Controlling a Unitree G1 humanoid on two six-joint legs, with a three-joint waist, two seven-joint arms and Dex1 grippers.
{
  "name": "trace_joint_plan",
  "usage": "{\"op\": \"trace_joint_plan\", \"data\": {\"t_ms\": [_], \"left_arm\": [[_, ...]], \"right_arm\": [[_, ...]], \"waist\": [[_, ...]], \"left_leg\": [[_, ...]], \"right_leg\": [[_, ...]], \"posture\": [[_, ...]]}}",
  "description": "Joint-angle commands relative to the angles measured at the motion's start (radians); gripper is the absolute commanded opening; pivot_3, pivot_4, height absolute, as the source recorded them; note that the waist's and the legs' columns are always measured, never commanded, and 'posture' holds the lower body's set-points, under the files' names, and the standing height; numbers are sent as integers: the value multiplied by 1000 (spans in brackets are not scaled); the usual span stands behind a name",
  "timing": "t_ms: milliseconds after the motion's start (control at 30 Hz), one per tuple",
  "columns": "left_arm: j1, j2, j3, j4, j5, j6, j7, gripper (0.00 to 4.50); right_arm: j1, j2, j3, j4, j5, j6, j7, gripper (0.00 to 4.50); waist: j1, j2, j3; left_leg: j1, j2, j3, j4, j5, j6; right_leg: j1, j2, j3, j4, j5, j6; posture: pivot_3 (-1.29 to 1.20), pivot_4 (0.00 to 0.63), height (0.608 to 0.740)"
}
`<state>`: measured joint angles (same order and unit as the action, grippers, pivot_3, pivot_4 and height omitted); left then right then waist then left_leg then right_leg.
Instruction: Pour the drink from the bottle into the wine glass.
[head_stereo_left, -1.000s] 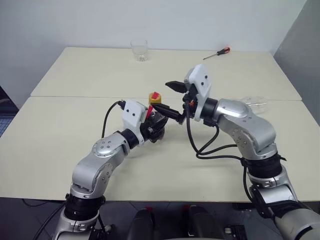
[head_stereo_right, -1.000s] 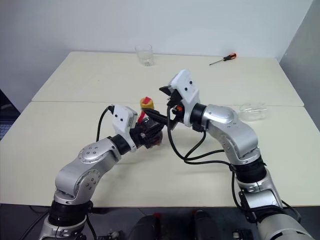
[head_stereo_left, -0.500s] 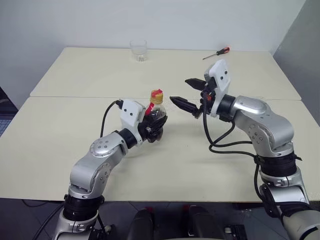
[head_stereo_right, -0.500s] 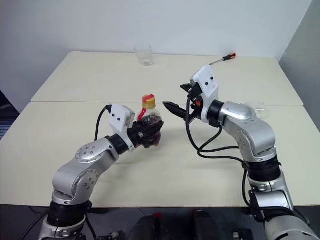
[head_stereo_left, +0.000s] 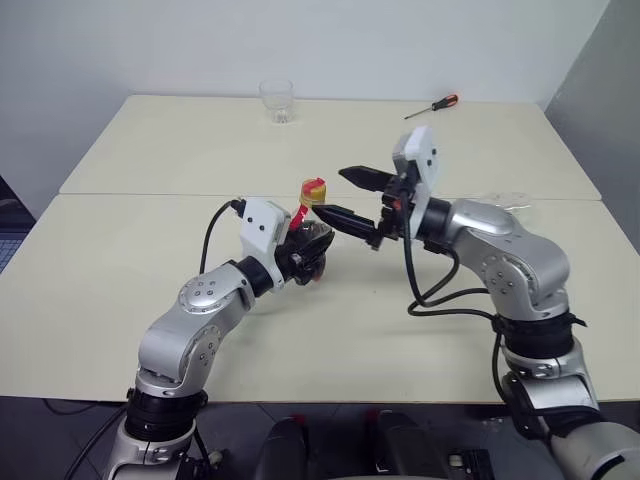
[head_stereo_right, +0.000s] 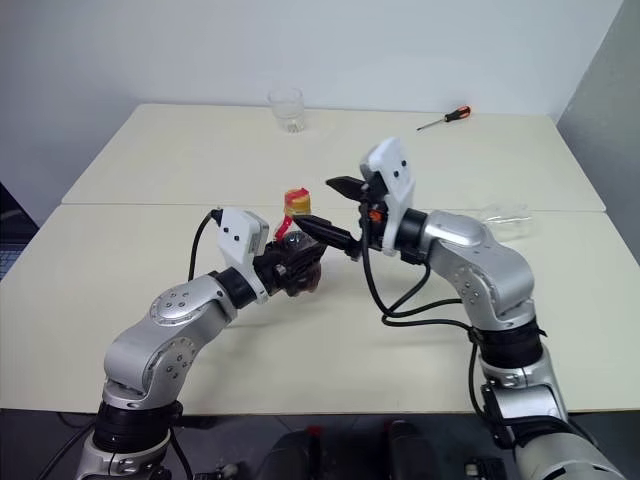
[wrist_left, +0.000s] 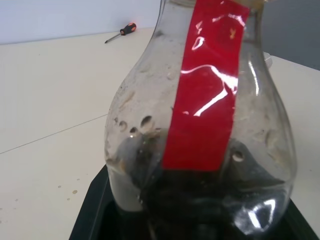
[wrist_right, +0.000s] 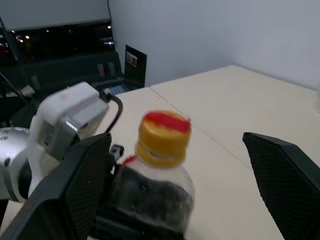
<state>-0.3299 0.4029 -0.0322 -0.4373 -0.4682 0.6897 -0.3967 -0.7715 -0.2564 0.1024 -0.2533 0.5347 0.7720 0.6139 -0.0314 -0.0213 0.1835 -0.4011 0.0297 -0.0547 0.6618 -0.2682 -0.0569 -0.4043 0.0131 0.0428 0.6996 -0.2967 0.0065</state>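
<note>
My left gripper (head_stereo_left: 303, 252) is shut on the round body of the bottle (head_stereo_left: 311, 232) and holds it upright just above the table. Its red-and-yellow cap (head_stereo_left: 313, 190) is on. The dark drink (wrist_right: 155, 195) fills the lower part of the body, behind the red label strip (wrist_left: 202, 95). My right gripper (head_stereo_left: 330, 192) stands open at cap height, reaching in from the right. One of its fingers (wrist_right: 75, 185) is on each side of the cap (wrist_right: 162, 131), with clear gaps. The wine glass (head_stereo_right: 505, 215) seems to lie on its side at the right, behind my right forearm.
A short clear tumbler (head_stereo_left: 278, 101) stands at the far edge of the back table. A red-handled screwdriver (head_stereo_left: 433, 105) lies to its right. A seam between the two cream tabletops (head_stereo_left: 130, 300) runs behind the bottle.
Half a second ago my right gripper had drawn off to the right of the bottle. It has now come back left, open, to the cap. The left gripper and bottle have stayed put.
</note>
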Motion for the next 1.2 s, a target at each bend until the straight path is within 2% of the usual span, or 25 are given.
{"op": "trace_joint_plan", "data": {"t_ms": [33,533,1200], "left_arm": [[-23,1,22,-49,-2,-19,-4,1974],[1,-22,34,-87,-29,-25,-12,1974],[-6,-25,35,-83,-46,-27,-15,1974]], "right_arm": [[-40,29,2,8,-3,-33,-10,4487],[-58,41,-5,46,-10,-40,-9,4487],[-28,-13,-54,9,28,14,-25,4487]], "waist": [[0,0,0],[0,0,0],[0,0,0]], "left_leg": [[0,0,0,0,0,0],[0,0,0,0,0,0],[0,0,0,0,0,0]], "right_leg": [[0,0,0,0,0,0],[0,-1,0,0,0,0],[0,-1,0,0,0,0]], "posture": [[0,150,740],[0,150,740],[0,150,740]]}}
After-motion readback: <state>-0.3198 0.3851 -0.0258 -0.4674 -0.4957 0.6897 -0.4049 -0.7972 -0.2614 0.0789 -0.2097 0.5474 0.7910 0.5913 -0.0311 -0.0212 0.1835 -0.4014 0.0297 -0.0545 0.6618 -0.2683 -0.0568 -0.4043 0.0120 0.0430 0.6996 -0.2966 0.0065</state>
